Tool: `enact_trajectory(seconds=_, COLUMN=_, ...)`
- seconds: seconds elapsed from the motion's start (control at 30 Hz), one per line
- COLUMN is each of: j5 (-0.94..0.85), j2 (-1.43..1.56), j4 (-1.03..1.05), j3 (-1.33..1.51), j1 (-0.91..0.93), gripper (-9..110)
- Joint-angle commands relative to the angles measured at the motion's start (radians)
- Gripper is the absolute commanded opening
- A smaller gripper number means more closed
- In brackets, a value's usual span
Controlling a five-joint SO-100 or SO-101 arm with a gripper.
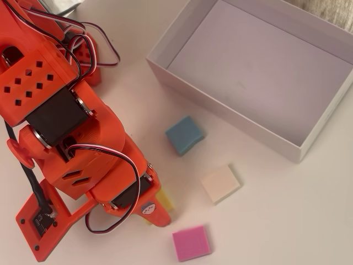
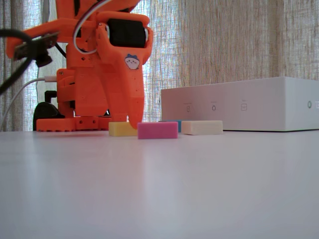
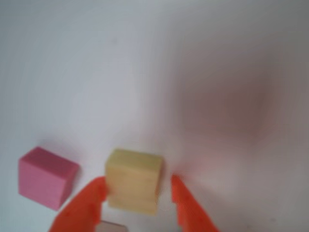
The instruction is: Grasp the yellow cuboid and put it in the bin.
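In the wrist view the orange fingers [image 3: 137,193] are spread to either side of the yellow cuboid [image 3: 133,180], the left one touching or almost touching its side and the right one a little apart from it, so the block sits between them without being pinched. The cuboid lies flat on the white bench [image 3: 159,72], with the pink block [image 3: 46,176] just beside it to the left in that view. From overhead the arm [image 1: 71,127] covers most of the cuboid, and only a yellow sliver [image 1: 165,200] shows past the orange tip; the pink block [image 1: 191,243] lies near it lower right, the cream block [image 1: 220,184] further right, and the blue block [image 1: 184,134] above, close to the bin [image 1: 231,116], whose greyish floor is bare. The bin stands well apart from the cuboid. In the fixed view the cuboid [image 2: 120,129] rests on the bench under the lowered tip, partly behind the pink block [image 2: 157,130]
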Motion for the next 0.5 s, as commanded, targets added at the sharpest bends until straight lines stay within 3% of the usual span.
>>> enact_trajectory(seconds=0.0, j5=-0.018, j2=-0.014, j4=-0.009, j3=-0.002, j1=-0.005, gripper=7)
enact_trajectory(seconds=0.1, j5=-0.021, j2=-0.020, j4=-0.009, j3=-0.006, j1=-0.003, gripper=3)
enact_trajectory(seconds=0.2, j5=-0.041, j2=-0.018, j4=-0.015, j3=-0.011, j1=-0.008, gripper=-8)
enact_trajectory(seconds=0.47, j5=-0.173, j2=0.127, j4=0.002, j3=-0.133, j1=0.020, gripper=-8)
